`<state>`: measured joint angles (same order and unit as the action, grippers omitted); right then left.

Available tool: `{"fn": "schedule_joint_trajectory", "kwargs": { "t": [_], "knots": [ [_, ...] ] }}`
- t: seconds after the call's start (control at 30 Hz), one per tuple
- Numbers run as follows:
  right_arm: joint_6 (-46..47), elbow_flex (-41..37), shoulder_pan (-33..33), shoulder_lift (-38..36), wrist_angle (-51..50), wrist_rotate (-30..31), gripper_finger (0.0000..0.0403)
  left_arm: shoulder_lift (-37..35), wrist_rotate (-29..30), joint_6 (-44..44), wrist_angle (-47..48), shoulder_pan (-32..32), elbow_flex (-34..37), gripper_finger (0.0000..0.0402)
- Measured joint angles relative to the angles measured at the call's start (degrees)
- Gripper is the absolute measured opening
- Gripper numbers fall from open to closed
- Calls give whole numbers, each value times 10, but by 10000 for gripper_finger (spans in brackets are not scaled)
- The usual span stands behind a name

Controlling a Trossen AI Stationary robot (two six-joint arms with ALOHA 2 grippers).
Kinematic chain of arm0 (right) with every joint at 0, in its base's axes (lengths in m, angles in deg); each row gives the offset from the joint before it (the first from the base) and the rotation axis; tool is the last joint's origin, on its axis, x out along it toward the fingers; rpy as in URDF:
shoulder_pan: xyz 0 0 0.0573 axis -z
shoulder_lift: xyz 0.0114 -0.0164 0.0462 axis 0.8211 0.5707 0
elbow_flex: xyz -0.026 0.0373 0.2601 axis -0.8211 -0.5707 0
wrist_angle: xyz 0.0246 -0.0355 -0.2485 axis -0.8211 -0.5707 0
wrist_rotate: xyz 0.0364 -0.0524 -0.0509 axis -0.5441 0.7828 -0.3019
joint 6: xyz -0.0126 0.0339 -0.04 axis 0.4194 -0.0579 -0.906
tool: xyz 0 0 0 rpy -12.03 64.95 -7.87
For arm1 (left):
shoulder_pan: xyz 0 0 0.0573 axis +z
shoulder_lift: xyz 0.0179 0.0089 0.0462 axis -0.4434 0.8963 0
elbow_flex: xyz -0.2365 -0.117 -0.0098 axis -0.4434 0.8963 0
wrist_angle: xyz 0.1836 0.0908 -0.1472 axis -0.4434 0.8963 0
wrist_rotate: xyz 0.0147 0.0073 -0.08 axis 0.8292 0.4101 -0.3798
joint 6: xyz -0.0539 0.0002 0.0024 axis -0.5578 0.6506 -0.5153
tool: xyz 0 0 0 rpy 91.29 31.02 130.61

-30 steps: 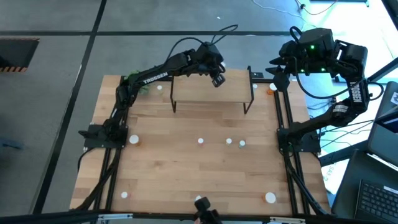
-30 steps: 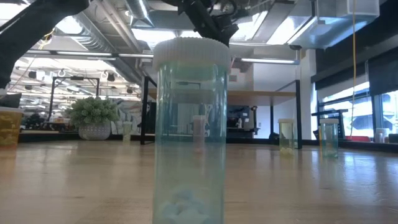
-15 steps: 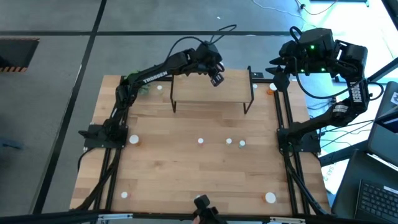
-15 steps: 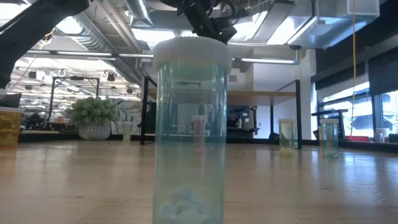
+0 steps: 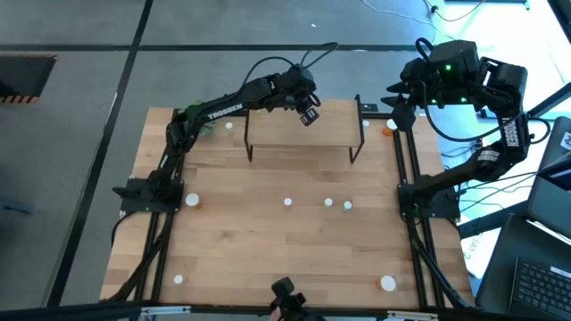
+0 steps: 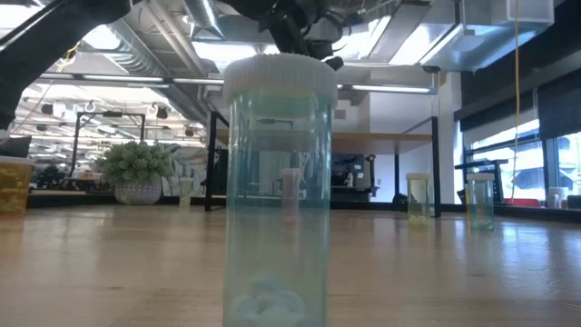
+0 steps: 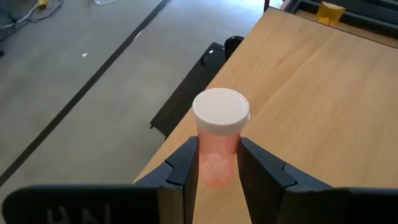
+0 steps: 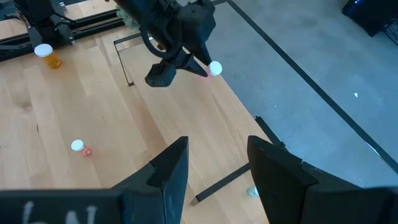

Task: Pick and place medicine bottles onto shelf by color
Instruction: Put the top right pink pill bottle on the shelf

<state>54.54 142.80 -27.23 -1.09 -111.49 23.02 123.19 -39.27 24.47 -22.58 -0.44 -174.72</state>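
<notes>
My left gripper (image 5: 308,113) hangs over the shelf (image 5: 284,135), a light-wood board on black legs at the table's far side, shut on a pink bottle (image 7: 217,149) with a white cap. The right wrist view shows that bottle (image 8: 213,69) at the left gripper's tip. My right gripper (image 8: 217,171) is open, held high by the table's far right corner. Several small white-capped bottles (image 5: 328,202) stand upright around the tabletop. A clear greenish bottle (image 6: 277,182) stands right before the low camera. My left gripper pinches the pink bottle's body (image 7: 217,163) just under the white cap (image 7: 221,112) between its two fingers (image 7: 181,168). The bottle lies along the fingers, its cap sticking out past their free ends. It is lifted clear above the shelf board and tilted.
A green plant ball (image 6: 136,168) sits at the far left corner. Orange bottles stand at the left edge (image 5: 191,200) and the far right (image 5: 390,127). More bottles stand near the front corners (image 5: 387,283). Black rails run along both table sides.
My left gripper, still holding the pink bottle, has sunk a little and drifted slightly toward the table's far left over the shelf.
</notes>
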Motion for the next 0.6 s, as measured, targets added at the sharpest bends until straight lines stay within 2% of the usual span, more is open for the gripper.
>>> {"fn": "schedule_joint_trajectory", "kwargs": {
  "t": [0.6],
  "knots": [
    [0, 0, 0, 0, 0, 0, 168, -49, 0, -3, 38, 3, 1, 96]
  ]
}}
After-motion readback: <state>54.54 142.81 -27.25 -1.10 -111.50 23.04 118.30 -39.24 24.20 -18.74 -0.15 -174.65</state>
